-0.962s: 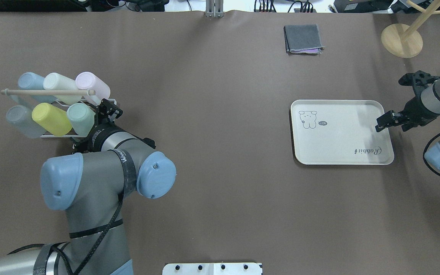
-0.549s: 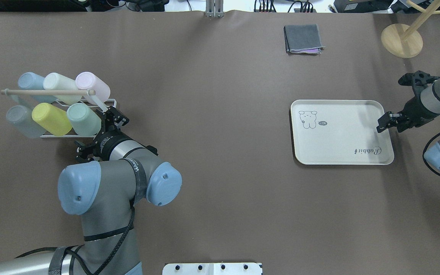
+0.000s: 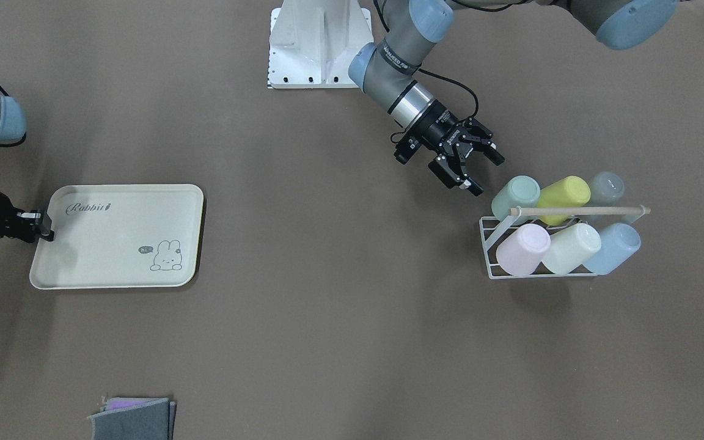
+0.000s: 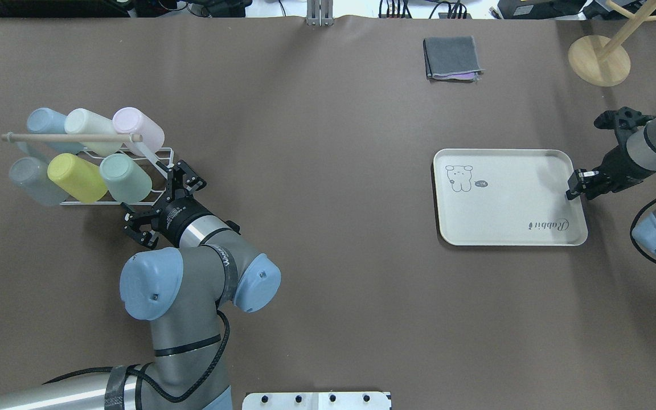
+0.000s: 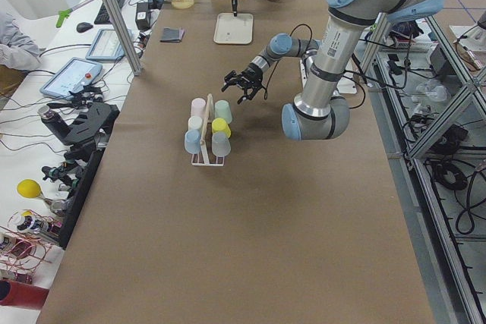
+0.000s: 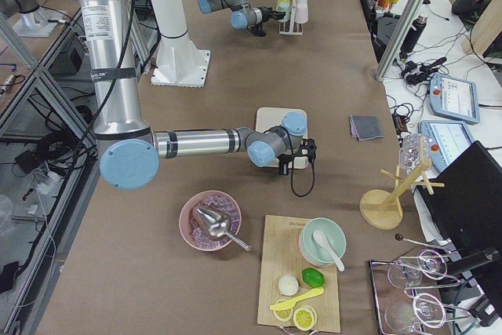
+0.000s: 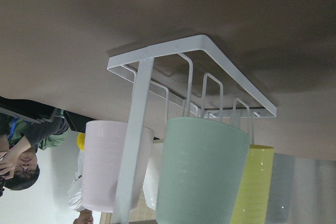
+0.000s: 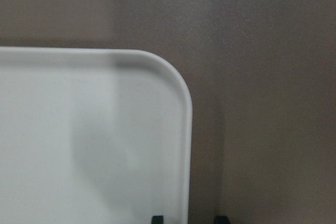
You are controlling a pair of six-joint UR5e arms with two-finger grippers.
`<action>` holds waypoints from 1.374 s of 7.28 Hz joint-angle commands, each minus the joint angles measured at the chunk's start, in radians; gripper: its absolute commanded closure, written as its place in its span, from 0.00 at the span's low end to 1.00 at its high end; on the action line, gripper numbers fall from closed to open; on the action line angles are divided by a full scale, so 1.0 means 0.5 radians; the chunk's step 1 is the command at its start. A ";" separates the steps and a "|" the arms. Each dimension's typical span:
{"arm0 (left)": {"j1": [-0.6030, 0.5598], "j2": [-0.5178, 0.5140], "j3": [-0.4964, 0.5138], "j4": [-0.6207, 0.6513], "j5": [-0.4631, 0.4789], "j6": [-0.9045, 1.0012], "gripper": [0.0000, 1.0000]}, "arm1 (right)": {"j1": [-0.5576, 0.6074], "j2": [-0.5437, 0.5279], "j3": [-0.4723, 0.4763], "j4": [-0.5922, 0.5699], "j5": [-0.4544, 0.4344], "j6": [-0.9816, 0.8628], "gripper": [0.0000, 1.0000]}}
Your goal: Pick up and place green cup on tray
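The green cup (image 4: 124, 177) lies on its side in the white wire rack (image 4: 160, 152) at the left, at the right end of the near row; it also shows in the front view (image 3: 514, 194) and fills the left wrist view (image 7: 202, 171). My left gripper (image 4: 157, 197) is open and empty, just to the near right of the cup and apart from it. The cream tray (image 4: 504, 199) with the bunny drawing lies at the right. My right gripper (image 4: 574, 186) hovers at the tray's right rim (image 8: 185, 129), jaws a small gap apart, holding nothing.
The rack also holds a yellow cup (image 4: 76, 177), a grey cup (image 4: 35, 181), and blue, cream and pink cups behind a wooden bar (image 4: 72, 137). A folded grey cloth (image 4: 453, 58) and a round wooden stand base (image 4: 598, 60) sit at the far right.
My left arm has moved down a little, keeping the open gripper near the green cup's side. My right gripper has begun closing at the tray's rim.
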 commanded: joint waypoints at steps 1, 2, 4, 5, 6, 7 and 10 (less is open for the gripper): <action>0.003 -0.015 0.151 0.003 0.108 -0.017 0.02 | 0.000 0.003 0.008 -0.001 0.011 0.001 0.68; 0.003 -0.012 0.164 -0.003 0.115 -0.020 0.02 | 0.000 0.003 0.008 -0.001 0.011 -0.002 0.93; 0.003 0.000 0.198 0.009 0.118 -0.053 0.03 | 0.000 0.006 0.002 -0.001 0.002 -0.005 0.96; 0.000 0.013 0.220 0.018 0.118 -0.102 0.03 | -0.003 0.006 0.002 -0.004 -0.007 -0.014 0.98; -0.003 0.022 0.241 0.012 0.118 -0.109 0.03 | 0.000 0.009 0.008 -0.001 0.005 -0.008 1.00; -0.012 0.031 0.284 0.003 0.136 -0.166 0.03 | 0.024 0.012 0.026 -0.001 0.017 -0.005 1.00; -0.043 0.034 0.315 0.034 0.259 -0.280 0.03 | 0.217 0.085 0.029 0.002 0.226 0.001 1.00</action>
